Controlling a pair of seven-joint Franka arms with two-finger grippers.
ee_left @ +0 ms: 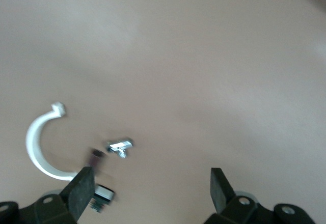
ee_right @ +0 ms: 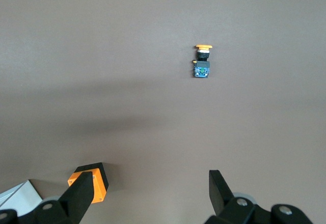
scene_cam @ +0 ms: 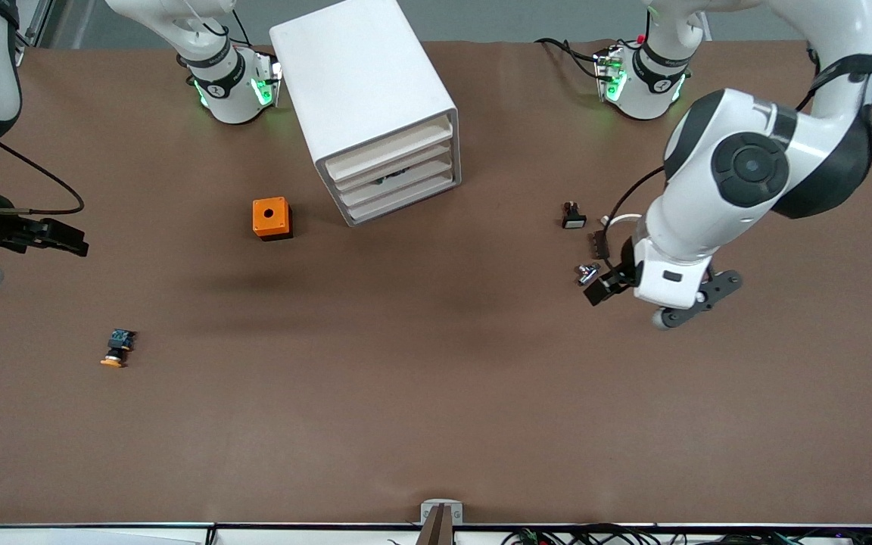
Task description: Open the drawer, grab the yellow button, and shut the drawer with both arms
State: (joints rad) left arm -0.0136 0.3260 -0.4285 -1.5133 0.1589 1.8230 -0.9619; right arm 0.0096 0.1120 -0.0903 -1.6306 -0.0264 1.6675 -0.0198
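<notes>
Both grippers hang spread and empty: right gripper [scene_cam: 65, 241] at the table's edge, left gripper [scene_cam: 608, 265] over small parts. I see the button [scene_cam: 116, 349] lying out on the table [scene_cam: 436, 393], drawers [scene_cam: 398, 178] shut; I risk grabbing the orange cube [scene_cam: 272, 218] instead.

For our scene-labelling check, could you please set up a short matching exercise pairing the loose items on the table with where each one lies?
Things:
1. button
2. orange cube
3. white curved clip
4. white drawer cabinet

Places:
A. beside the cabinet, toward the right arm's end
B. by the open left gripper
C. between the two arm bases
D. nearest the front camera, at the right arm's end

Pairs: 1-D, 2-A, 3-B, 4-C
</notes>
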